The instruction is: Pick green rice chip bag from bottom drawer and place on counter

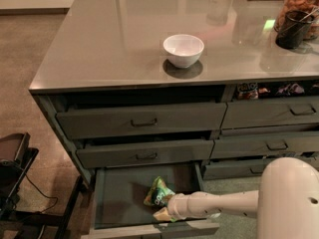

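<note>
Gripper (169, 211) sat low inside the bottom drawer (119, 199), at the tip of the pale, smooth arm (224, 204) that reached in from the drawer's right end. The green rice chip bag (158, 193) lay right against the gripper, on the side away from the arm and slightly toward the drawer's back. Whether the gripper was spread, pressed together or already pinching the bag could not be told, since the arm's rounded wrist hid most of that end.

The bag's long axis appeared to run roughly from the drawer's back toward its front (the crumpling made this uncertain), so it lay across the arm's line of reach rather than along it. A tan-yellow gripper finger poked out near the front panel, at the arm's tip.

The bag looked like thin, crinkly film, light green with a dark round logo, soft enough to buckle under a squeeze. The drawer floor was flat, matte grey-green. Above, the counter (124, 39) was a hard, glossy slab carrying a smooth white bowl (183, 49); the bag was not yet on it.
</note>
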